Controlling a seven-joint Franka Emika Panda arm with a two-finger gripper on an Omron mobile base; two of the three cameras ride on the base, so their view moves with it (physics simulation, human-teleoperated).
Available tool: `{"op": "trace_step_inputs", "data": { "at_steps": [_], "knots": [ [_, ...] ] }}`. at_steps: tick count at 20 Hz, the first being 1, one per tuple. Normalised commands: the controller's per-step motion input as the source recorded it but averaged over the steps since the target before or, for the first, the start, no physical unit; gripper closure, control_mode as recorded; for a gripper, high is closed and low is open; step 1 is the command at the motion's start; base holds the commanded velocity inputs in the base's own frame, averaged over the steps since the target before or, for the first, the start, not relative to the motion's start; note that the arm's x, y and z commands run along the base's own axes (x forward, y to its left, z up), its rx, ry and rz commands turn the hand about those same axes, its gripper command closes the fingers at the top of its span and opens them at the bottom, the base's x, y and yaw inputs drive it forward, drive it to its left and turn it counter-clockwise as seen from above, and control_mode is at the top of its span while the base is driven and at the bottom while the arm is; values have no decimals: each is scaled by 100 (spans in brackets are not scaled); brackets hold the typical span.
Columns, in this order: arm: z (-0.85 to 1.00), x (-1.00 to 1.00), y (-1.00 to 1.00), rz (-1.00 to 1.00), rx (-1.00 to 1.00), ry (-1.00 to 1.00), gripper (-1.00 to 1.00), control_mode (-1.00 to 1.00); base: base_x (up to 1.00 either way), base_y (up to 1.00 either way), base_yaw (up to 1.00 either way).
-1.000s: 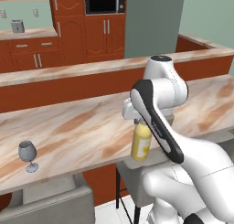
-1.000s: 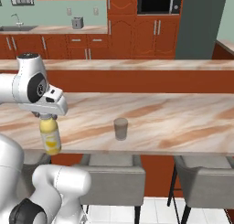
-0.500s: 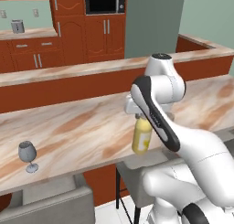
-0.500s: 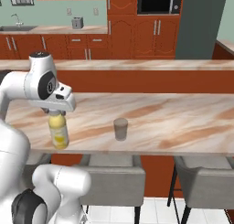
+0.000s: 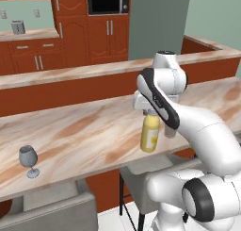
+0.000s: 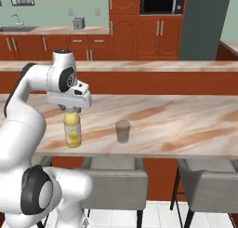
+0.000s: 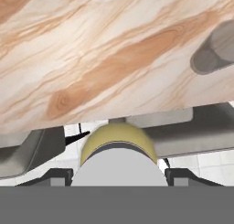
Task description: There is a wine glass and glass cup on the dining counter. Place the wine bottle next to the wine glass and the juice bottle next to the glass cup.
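My gripper (image 5: 150,113) (image 6: 70,110) (image 7: 118,177) is shut on the grey-white cap of the yellow juice bottle (image 5: 149,135) (image 6: 72,131) (image 7: 118,143). The bottle hangs upright at the front edge of the marbled dining counter (image 5: 84,131) (image 6: 186,124) (image 7: 91,45); whether its base touches the top I cannot tell. The grey glass cup (image 6: 122,130) (image 7: 215,54) stands on the counter about a hand's width to the bottle's right in the right base view. The wine glass (image 5: 29,160) stands far off at the counter's left end. The wine bottle is out of view.
Grey stools (image 6: 111,176) (image 6: 209,178) (image 5: 47,211) are tucked under the counter's front edge. A raised ledge (image 6: 139,66) runs along the counter's far side. Wooden cabinets and a worktop (image 6: 42,30) line the back wall.
The arm has carried the juice bottle rightward along the counter's front edge, closer to the glass cup. The cup and the wine glass have stayed put.
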Motion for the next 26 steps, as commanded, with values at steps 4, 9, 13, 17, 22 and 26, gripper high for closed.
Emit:
{"op": "trace_step_inputs", "data": {
  "at_steps": [4,9,13,17,22,26],
  "knots": [
    [-19,42,-36,0,0,1,100,-100,0,0,0],
    [-20,33,-30,0,0,0,100,-100,0,0,0],
    [-21,38,-27,0,-4,0,100,-100,0,0,0],
    [-18,37,-25,0,-3,0,100,-100,0,0,0],
    [-18,40,-21,0,-2,0,100,-100,0,0,0],
    [-18,36,-7,0,0,5,100,-100,0,0,0]
  ]
}}
